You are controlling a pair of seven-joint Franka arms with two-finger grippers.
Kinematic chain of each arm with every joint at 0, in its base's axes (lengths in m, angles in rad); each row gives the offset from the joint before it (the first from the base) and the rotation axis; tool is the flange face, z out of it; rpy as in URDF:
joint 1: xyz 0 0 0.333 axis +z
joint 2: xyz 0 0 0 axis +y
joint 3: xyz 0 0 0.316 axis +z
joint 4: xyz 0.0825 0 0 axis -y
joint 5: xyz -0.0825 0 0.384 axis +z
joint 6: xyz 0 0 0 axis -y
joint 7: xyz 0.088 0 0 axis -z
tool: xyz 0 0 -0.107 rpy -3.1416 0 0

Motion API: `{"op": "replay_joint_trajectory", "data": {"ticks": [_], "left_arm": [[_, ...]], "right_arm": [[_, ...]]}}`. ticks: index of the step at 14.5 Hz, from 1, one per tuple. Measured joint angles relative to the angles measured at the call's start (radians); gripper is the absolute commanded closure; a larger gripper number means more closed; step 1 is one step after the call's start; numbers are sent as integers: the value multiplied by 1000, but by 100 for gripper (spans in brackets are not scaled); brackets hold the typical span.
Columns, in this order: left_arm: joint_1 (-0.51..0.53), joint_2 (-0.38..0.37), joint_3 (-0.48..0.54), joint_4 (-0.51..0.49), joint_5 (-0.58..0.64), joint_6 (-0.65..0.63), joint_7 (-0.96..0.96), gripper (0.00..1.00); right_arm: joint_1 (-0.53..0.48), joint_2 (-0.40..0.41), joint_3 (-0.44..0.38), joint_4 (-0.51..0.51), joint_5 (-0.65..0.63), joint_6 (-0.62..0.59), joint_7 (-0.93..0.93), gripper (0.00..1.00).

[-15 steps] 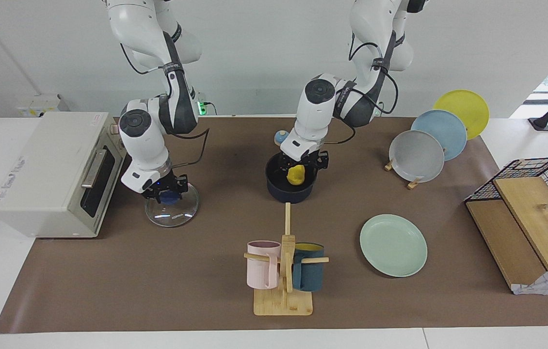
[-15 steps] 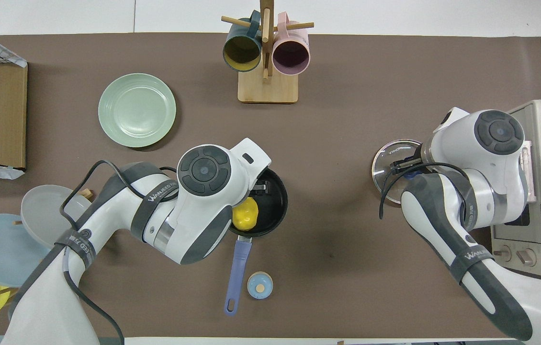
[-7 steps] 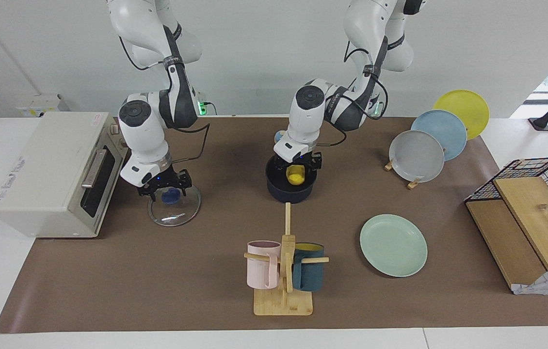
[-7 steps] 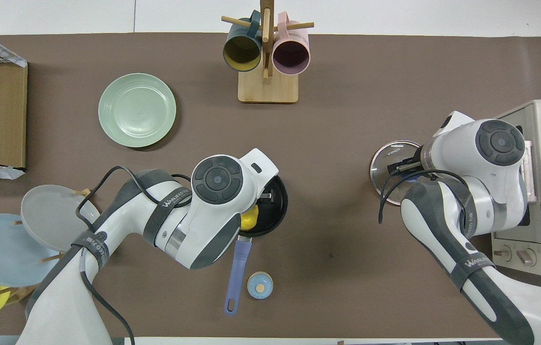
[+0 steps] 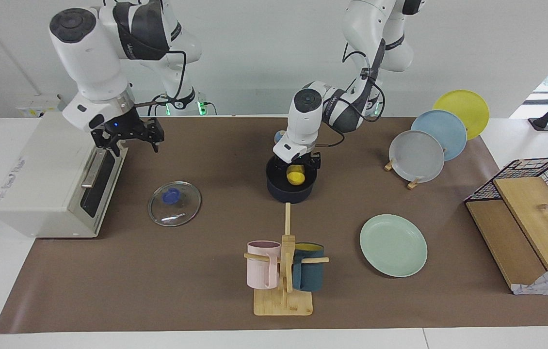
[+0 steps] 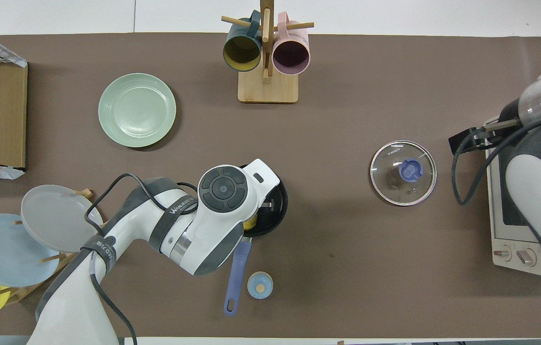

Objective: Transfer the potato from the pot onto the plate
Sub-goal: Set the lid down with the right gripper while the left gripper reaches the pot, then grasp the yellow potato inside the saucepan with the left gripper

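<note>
- Facing view, frame centre: left gripper (image 5: 297, 166) straddles the potato (image 5: 296, 175) inside the pot (image 5: 289, 184); closure unreadable. A shallow grip may drop it short of the mint plate (image 5: 393, 245), lower right.
- Facing view, upper left: right gripper (image 5: 127, 134), fingers spread and empty, moves by the toaster oven (image 5: 48, 169).
- Overhead view, centre: left arm hides most of the potato (image 6: 251, 222), so misalignment could go unnoticed.

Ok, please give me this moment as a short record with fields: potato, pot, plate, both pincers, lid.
potato: in the pot, at the left pincer's tips
pot: on the table, handle toward the robots
plate: bare, farther from the robots than the pot, toward the left arm's end
left pincer: down in the pot, at the potato
right pincer: raised, open, over the oven's front edge, moving
glass lid: flat on the table, just released
</note>
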Motion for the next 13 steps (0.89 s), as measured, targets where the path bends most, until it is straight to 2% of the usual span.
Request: {"op": "replay_joint_trajectory", "data": {"ticks": [1, 2, 4, 7, 13], "left_arm": [[-5, 1, 0, -4, 0, 1, -3, 4], [-9, 4, 0, -8, 0, 3, -7, 12], [-12, 11, 1, -12, 0, 12, -11, 37], [-13, 5, 5, -9, 0, 14, -13, 99], [-11, 4, 20, 0, 0, 9, -22, 100]], "right_arm": [[-1, -8, -18, 0, 0, -27, 0, 0], [-2, -9, -30, -1, -1, -52, 0, 0], [-2, -9, -37, -4, -2, -73, 0, 0], [-14, -9, -39, -3, -2, -72, 0, 0], [-27, -10, -40, 1, -3, -71, 0, 0]]}}
